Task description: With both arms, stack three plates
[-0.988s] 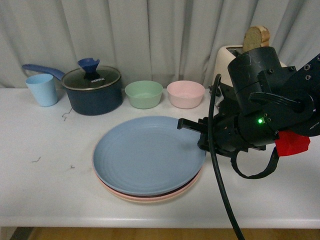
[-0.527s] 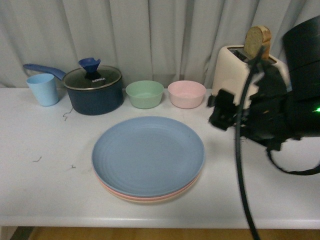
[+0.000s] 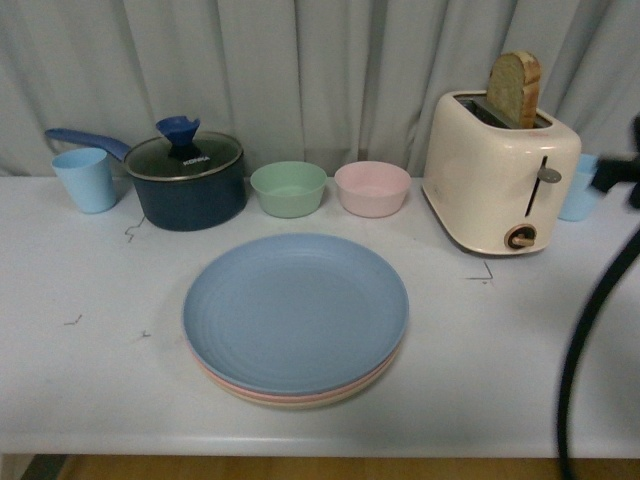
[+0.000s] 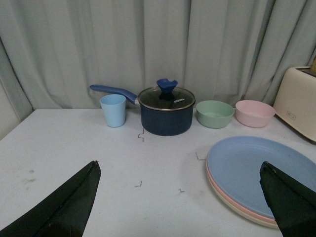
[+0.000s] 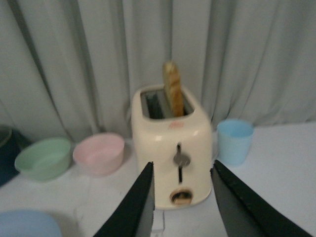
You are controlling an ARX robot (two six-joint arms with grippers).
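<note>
The three plates lie in one stack at the table's middle: the light blue plate (image 3: 296, 310) on top, a pink rim (image 3: 300, 392) under it, a cream rim (image 3: 300, 402) lowest. The stack also shows in the left wrist view (image 4: 261, 170). My left gripper (image 4: 180, 170) is open and empty, above the table to the left of the stack. My right gripper (image 5: 181, 165) is open and empty, facing the toaster. In the front view only the right arm's black cable (image 3: 590, 310) and a dark part at the right edge show.
A cream toaster (image 3: 500, 175) with a bread slice stands back right, a light blue cup (image 5: 234, 140) beside it. At the back are a pink bowl (image 3: 372, 187), green bowl (image 3: 288, 188), dark blue lidded pot (image 3: 186, 180) and another blue cup (image 3: 84, 178).
My right arm has drawn back from the stack's right side, rightward and almost out of the front view, uncovering the toaster. The plate stack has not moved.
</note>
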